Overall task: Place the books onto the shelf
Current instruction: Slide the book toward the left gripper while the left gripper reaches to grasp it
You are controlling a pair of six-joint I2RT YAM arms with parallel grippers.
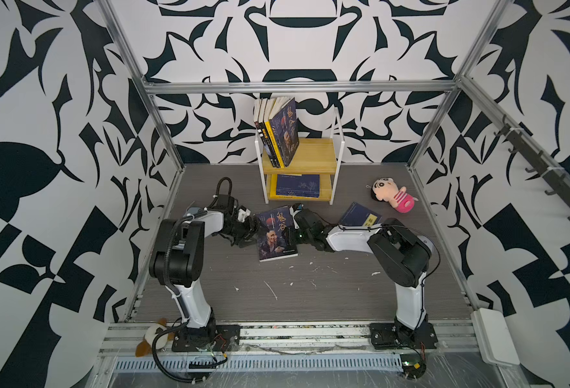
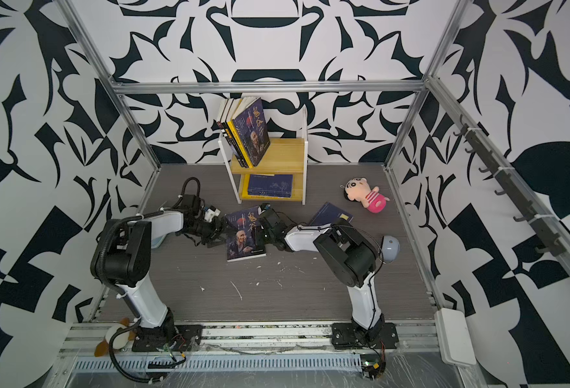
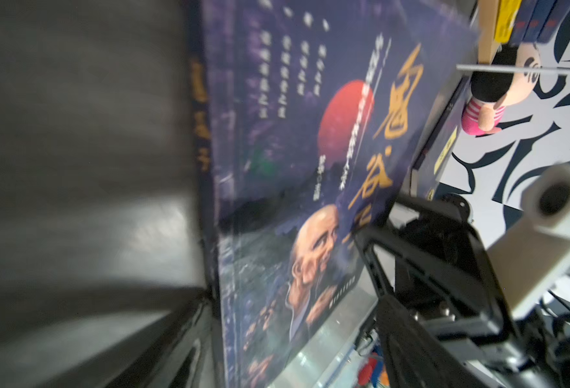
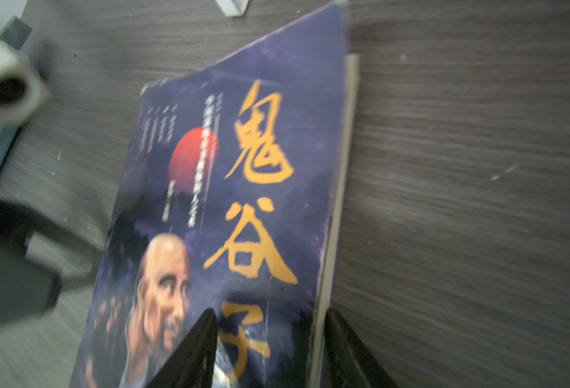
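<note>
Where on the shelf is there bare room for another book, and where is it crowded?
Free: upper board's right half, between the standing books and right frame post. Crowded: lower tier, mostly covered by a flat navy book.

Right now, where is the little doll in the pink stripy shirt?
In both top views the doll lies on the grey table, back right, to the right of the shelf and just behind a navy book.

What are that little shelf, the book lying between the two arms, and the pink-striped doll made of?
The shelf: boards look like pale yellow wood or laminate, matte; thin white rods around them are probably painted metal. The book: paper pages, with a printed soft cover scuffed pale at the edges. The doll: soft fabric plush, likely stuffed.
</note>
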